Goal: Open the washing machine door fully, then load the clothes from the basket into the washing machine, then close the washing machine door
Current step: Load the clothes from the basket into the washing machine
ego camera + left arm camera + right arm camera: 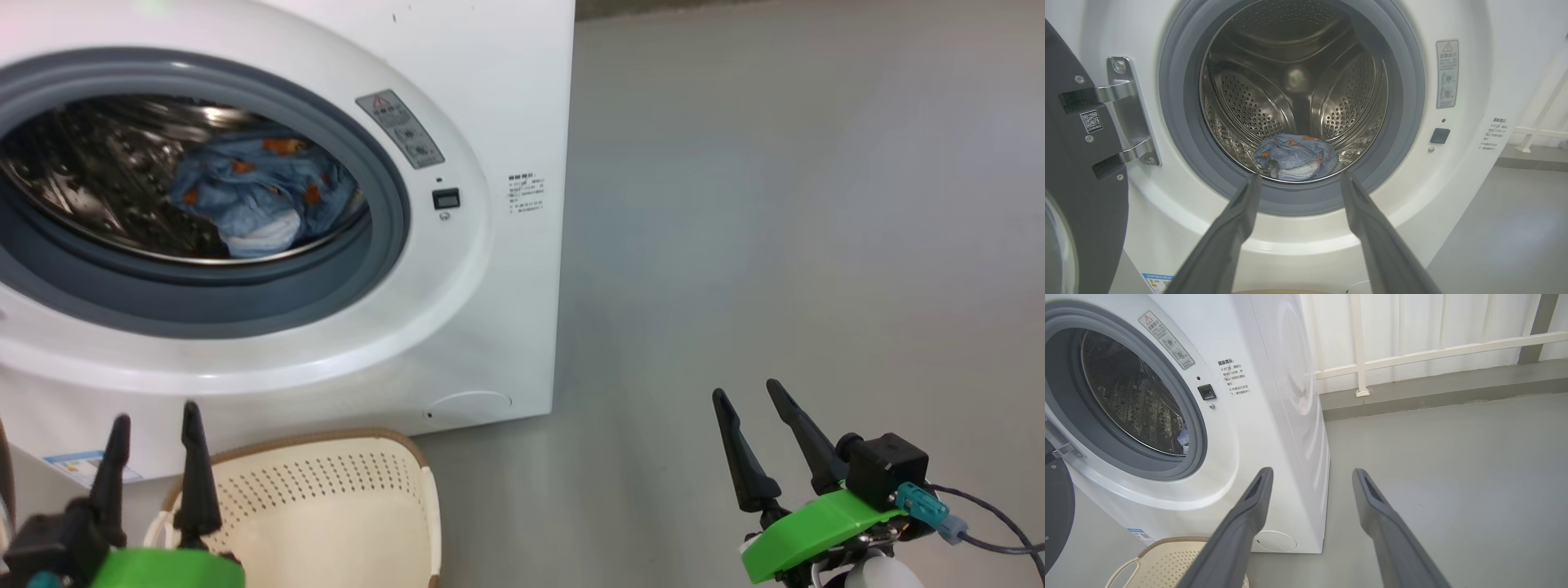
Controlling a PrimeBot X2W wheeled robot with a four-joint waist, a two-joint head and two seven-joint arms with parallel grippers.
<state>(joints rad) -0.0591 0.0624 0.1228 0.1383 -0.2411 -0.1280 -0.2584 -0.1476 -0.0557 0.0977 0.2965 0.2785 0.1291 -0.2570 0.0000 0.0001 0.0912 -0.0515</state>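
Left pincer (156, 412), right pincer (744, 389) gape; clothes (253, 196) seemingly bunched inside washing machine (490, 98).

Grey warning sticker (1447, 73) on the washing machine (1470, 24) front, right of the opening: red triangle with exclamation mark, a Chinese heading and two round pictograms, wording too small to read. Printed block of Chinese characters (1493, 134) near the front's right edge: illegible. White QR code label (1091, 121) on the inner face of the washing machine door (1081, 196). Blue label sticker (86, 467) low on the front: print unreadable.
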